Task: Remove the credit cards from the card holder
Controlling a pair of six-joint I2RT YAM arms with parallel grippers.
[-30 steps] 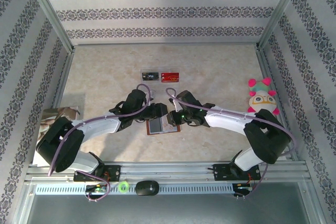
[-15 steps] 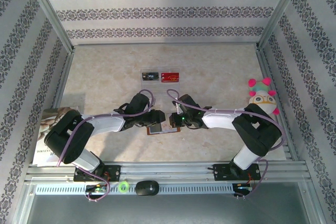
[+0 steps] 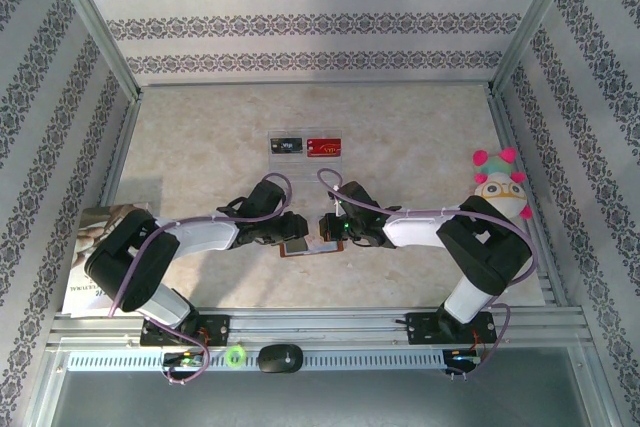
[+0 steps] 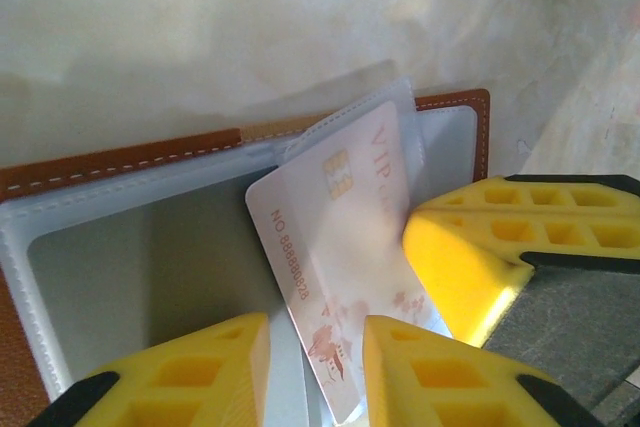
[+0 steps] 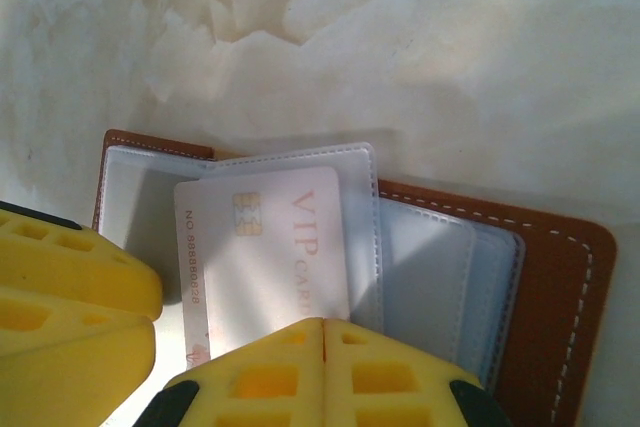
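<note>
The brown leather card holder (image 3: 300, 249) lies open near the front of the table, its clear sleeves (image 5: 420, 247) fanned out. A pale card printed "VIP CARD" (image 4: 340, 247) (image 5: 270, 247) sticks partly out of one sleeve. My left gripper (image 4: 315, 377) (image 3: 291, 231) is open, with that card's lower corner between its fingers. My right gripper (image 5: 324, 347) (image 3: 328, 228) is shut at the sleeve's edge, seemingly pinching it. The red card (image 3: 323, 147) and the black card (image 3: 286, 145) lie side by side farther back on the table.
A plush toy (image 3: 497, 187) with pink tufts sits at the right wall. A printed booklet (image 3: 95, 247) lies at the left edge. Patterned walls and metal posts enclose the table; a rail (image 3: 320, 332) runs along the front.
Both grippers have come down and closed in on the card holder from either side, covering more of it. The left arm's elbow has moved slightly inward.
</note>
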